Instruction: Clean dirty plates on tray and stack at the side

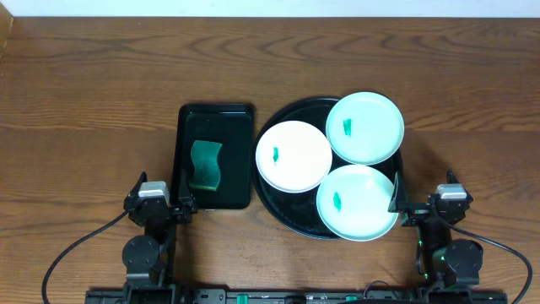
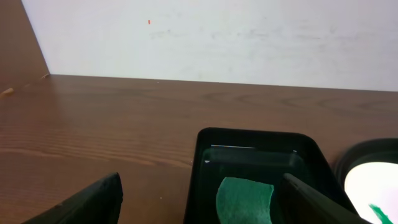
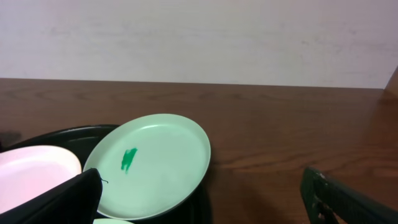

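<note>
On the brown wooden table point(image 1: 84, 84) sits the big round glossy black tray point(image 1: 283, 209) carrying three small round green-smeared plates point(image 1: 294, 156), one white, two mint, with my left gripper point(image 1: 160, 189) and right gripper point(image 1: 424, 199) both spread wide, empty.

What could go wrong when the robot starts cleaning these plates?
The small round white plate and two pale mint plates sit packed close on the glossy round black tray, so lifting one may nudge another. The far mint plate seems to overhang the tray's rim and could slide off.
</note>
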